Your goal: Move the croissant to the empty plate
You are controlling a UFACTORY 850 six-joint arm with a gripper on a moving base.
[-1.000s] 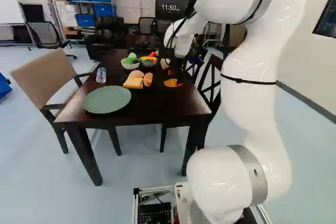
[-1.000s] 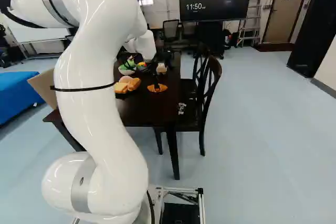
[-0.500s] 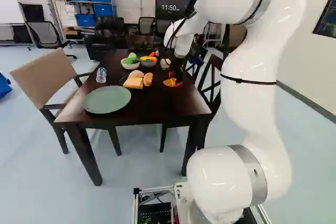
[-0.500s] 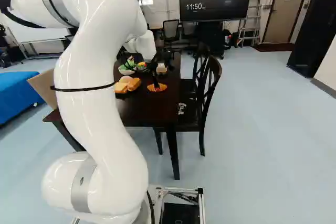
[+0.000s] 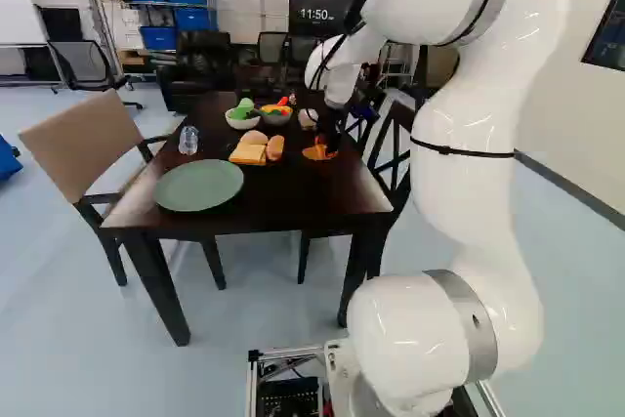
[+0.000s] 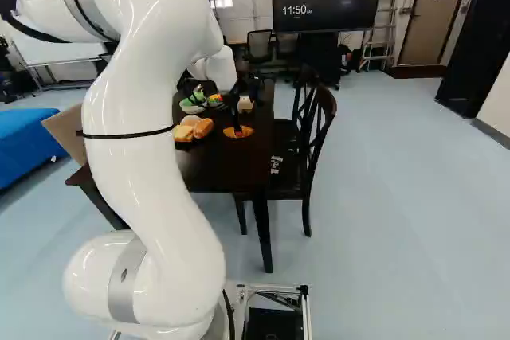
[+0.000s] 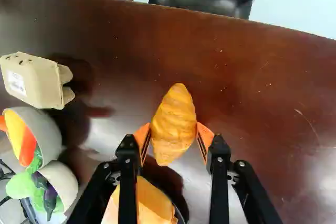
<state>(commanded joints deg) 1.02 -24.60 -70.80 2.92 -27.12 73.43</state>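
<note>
The croissant (image 7: 174, 124) lies on the table (image 5: 283, 192), to the right of the bread slices (image 5: 248, 151) in the left base view. Its long axis runs across the line between the two fingertips; one narrow end points toward the bread slices, the other away from them. It is golden orange, ridged and thick at the middle. The gripper (image 5: 322, 149) stands partly open, both orange pads touching the croissant's sides. The green plate (image 5: 199, 186) is nearer the base than the bread slices.
</note>
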